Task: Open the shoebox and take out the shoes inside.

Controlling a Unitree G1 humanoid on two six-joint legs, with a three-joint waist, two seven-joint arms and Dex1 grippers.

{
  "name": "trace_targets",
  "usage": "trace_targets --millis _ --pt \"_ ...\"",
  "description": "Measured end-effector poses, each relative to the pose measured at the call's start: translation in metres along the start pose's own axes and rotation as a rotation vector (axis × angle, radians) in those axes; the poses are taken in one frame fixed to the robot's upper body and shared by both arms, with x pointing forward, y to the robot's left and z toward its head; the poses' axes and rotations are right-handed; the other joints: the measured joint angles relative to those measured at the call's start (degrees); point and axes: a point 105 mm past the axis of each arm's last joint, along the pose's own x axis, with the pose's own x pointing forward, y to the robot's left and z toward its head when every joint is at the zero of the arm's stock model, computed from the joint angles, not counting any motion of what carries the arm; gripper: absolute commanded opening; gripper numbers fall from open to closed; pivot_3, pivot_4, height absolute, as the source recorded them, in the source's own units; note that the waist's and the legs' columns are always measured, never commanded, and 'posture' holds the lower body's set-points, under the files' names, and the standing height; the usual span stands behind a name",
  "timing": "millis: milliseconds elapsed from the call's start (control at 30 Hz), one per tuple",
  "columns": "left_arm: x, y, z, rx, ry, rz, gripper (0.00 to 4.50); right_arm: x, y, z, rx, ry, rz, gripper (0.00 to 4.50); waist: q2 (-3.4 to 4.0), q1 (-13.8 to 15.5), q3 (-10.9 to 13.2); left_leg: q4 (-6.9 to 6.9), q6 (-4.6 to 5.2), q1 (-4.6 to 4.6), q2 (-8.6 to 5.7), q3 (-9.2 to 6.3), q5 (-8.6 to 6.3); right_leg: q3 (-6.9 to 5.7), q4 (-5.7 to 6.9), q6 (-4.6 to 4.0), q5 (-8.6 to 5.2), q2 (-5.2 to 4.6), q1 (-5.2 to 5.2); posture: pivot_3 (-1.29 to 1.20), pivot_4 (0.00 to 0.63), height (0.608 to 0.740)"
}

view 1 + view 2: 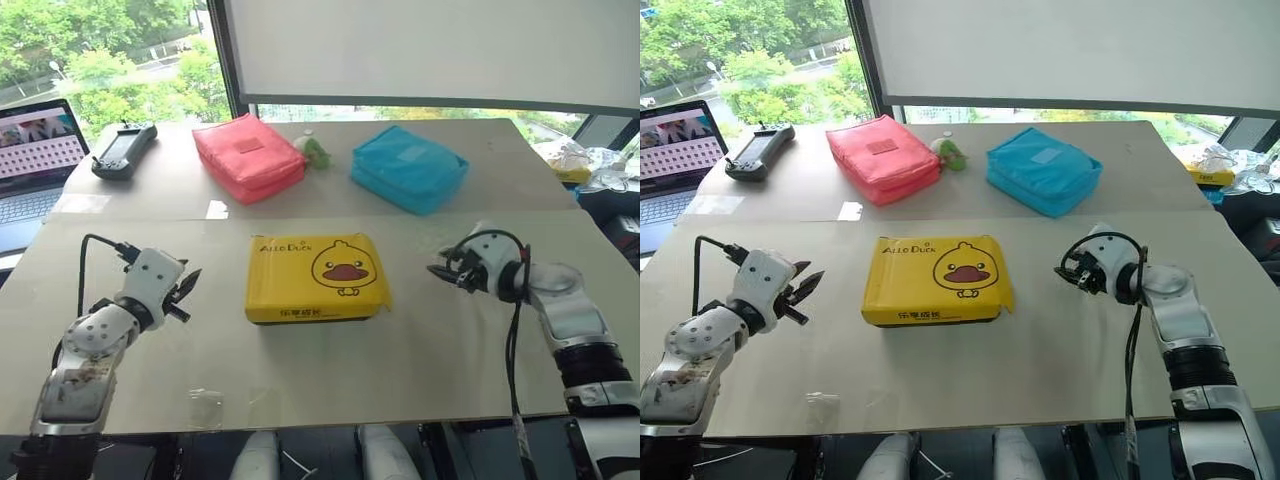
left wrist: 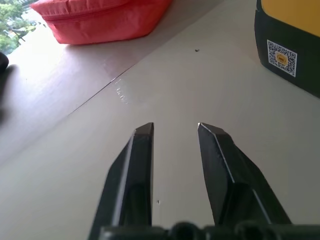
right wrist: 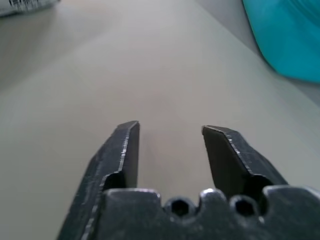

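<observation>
Both pincers hover low over the near part of the counter (image 1: 420,370), one on each side of the shoebox (image 1: 316,277). On the left, the left pincer (image 1: 187,290) points toward the box with its two black fingers (image 2: 137,165) parted a little and nothing between them. On the right, the right pincer (image 1: 442,270) faces the box from the other side, its fingers (image 3: 120,150) likewise spread apart and empty. Neither one touches the box.

That shoebox lies flat in the middle of the counter, between the two pincers, with its yellow duck-face lid still closed over the black sides. No shoes can be seen.

Farther back, on a second board of the counter, a red pouch (image 1: 247,155) lies to the left and a blue pouch (image 1: 408,168) to the right, with a small green and white thing (image 1: 316,149) between them. At the far left sit a dark handheld controller (image 1: 124,148) and an open laptop (image 1: 35,160). Crumpled plastic bags (image 1: 590,165) lie at the far right edge.
</observation>
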Motion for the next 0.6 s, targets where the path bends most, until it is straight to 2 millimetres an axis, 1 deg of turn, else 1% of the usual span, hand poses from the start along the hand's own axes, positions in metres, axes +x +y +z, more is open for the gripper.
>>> trace_targets --millis 33,67,100,167,200,300,367,467,567,600 --pt "0.002 -0.008 0.0 0.013 -0.008 -0.036 0.0 0.003 0.01 0.001 0.009 -0.008 0.047 0.7 0.0 -0.06 0.0 0.03 0.0 0.0 0.0 0.01 0.0 0.01 0.01 0.0 0.0 0.0 0.0 0.0 0.15 0.734" --pt "0.004 -0.015 0.001 0.024 -0.013 -0.066 0.0 0.006 0.019 0.002 0.017 -0.012 0.082 0.31 0.0 -0.07 0.0 0.04 0.0 0.0 0.0 0.01 0.0 0.01 0.02 0.0 0.01 0.0 0.0 0.0 0.15 0.734" --pt "0.006 -0.023 0.002 0.04 -0.02 -0.097 0.0 0.01 0.027 0.002 0.03 -0.017 0.116 0.05 0.0 -0.04 0.0 0.06 0.0 0.01 0.0 0.01 0.0 0.01 0.02 0.0 0.01 0.0 0.01 0.0 0.15 0.734" --pt "0.013 -0.038 0.005 0.055 -0.041 -0.14 0.0 0.017 0.04 0.003 0.056 -0.031 0.163 0.05 0.0 0.05 0.0 0.09 0.0 0.0 -0.01 0.01 0.0 0.01 0.04 0.0 0.01 0.0 0.02 0.0 0.15 0.734" --pt "0.018 -0.047 0.006 0.068 -0.051 -0.164 0.0 0.02 0.043 0.004 0.057 -0.036 0.174 0.05 0.0 0.11 0.0 0.11 0.0 0.02 -0.01 0.01 0.0 0.0 0.04 0.01 0.02 0.0 0.06 0.0 0.15 0.734" --pt "0.029 -0.063 0.009 0.09 -0.069 -0.195 0.0 0.027 0.049 0.009 0.047 -0.051 0.189 0.05 -0.02 -0.1 -0.01 0.11 0.0 0.06 0.02 0.01 0.0 0.01 0.05 -0.01 0.03 0.04 0.05 0.0 0.15 0.734" --pt "0.035 -0.064 0.014 0.101 -0.086 -0.182 0.0 0.032 0.053 0.013 0.056 -0.071 0.2 0.05 -0.02 -0.15 -0.01 0.1 0.0 0.07 0.06 0.01 0.0 0.0 0.09 -0.02 0.04 0.09 0.04 0.0 0.15 0.734" --pt "0.041 -0.063 0.022 0.113 -0.108 -0.168 0.0 0.042 0.065 0.021 0.06 -0.1 0.252 0.05 -0.02 -0.13 -0.01 0.09 0.0 0.07 0.06 0.01 0.01 0.01 0.1 -0.02 0.04 0.08 0.04 0.0 0.15 0.734" --pt "0.039 -0.069 0.025 0.131 -0.111 -0.214 0.0 0.047 0.084 0.03 0.067 -0.124 0.347 0.05 -0.02 -0.06 -0.01 0.09 0.0 0.02 0.05 0.01 0.0 0.01 0.09 -0.01 0.03 0.07 0.01 0.0 0.15 0.734" --pt "0.037 -0.07 0.023 0.134 -0.1 -0.224 0.0 0.045 0.087 0.031 0.066 -0.115 0.364 0.05 -0.02 -0.04 -0.01 0.08 0.0 0.02 0.05 0.01 0.0 0.01 0.09 -0.01 0.03 0.07 0.0 0.0 0.15 0.734"
